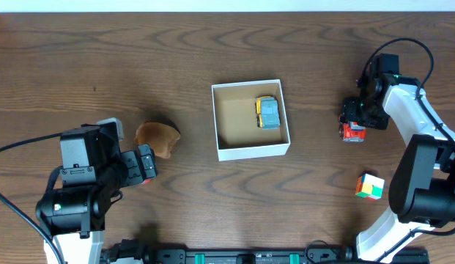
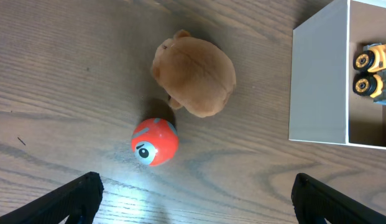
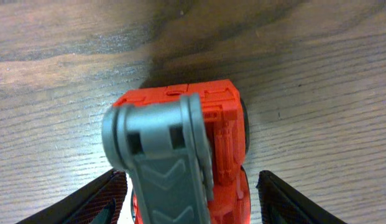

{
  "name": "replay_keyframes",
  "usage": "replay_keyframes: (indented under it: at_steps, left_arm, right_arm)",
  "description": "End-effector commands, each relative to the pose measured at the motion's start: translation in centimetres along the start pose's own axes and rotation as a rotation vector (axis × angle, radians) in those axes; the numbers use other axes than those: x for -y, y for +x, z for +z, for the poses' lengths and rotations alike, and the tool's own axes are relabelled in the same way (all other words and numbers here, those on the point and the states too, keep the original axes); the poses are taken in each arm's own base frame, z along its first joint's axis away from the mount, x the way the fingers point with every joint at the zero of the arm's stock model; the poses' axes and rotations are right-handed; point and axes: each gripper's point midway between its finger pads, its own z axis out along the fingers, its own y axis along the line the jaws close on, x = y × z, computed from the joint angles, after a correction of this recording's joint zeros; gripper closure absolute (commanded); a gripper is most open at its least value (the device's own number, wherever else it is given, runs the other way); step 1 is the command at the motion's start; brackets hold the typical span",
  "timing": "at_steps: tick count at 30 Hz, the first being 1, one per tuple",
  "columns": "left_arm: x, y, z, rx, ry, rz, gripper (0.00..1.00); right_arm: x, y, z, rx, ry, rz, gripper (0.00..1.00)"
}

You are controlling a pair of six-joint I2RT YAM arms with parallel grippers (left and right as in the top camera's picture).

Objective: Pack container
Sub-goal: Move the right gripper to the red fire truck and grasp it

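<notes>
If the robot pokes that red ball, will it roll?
Probably: the red ball looks round and sits loose on the flat table. It also looks hard and shiny, so it might slip from closing jaws.

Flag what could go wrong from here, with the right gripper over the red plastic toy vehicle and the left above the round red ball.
1. The open right gripper straddles the red plastic toy vehicle; its wheels and raised grey arm may let it roll or twist as the gripper closes.
2. The round red ball could roll away from the open left gripper toward the brown plush toy.
</notes>
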Motion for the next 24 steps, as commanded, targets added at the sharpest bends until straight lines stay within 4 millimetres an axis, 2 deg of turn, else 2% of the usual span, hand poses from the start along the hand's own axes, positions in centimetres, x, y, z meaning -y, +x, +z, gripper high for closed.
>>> replay_keyframes:
  at_steps: [1, 3, 7, 12, 17, 22, 24]
  left_arm:
    - [0.37, -0.39, -0.38, 0.011, 0.013, 0.014, 0.02]
    - [0.37, -0.39, -0.37, 0.011, 0.013, 0.014, 0.02]
    - [0.35, -0.36, -0.21, 0.003, 0.012, 0.013, 0.02]
    - [0.30, -0.32, 0.05, -0.009, 0.010, 0.011, 0.02]
    - [0.29, -0.30, 0.13, -0.012, 0.009, 0.011, 0.02]
    - [0.29, -0.30, 0.14, -0.013, 0.009, 0.011, 0.02]
    - [0.29, -0.29, 0.14, -0.013, 0.009, 0.010, 0.02]
  right_arm:
    - [-0.23, 0.14, 0.34, -0.005, 0.000, -0.019, 0.31]
    - [-0.22, 0.14, 0.34, -0.005, 0.001, -0.020, 0.34]
    - [-0.24, 0.19, 0.34, -0.007, 0.000, -0.020, 0.49]
    - [-0.24, 0.20, 0.34, -0.008, 0.000, -0.020, 0.54]
    - [-0.24, 0.22, 0.34, -0.008, -0.001, -0.019, 0.71]
    - [-0.46, 0.25, 0.34, -0.009, -0.005, -0.023, 0.95]
    - [-0.71, 0.27, 0.33, -0.009, -0.006, -0.030, 0.99]
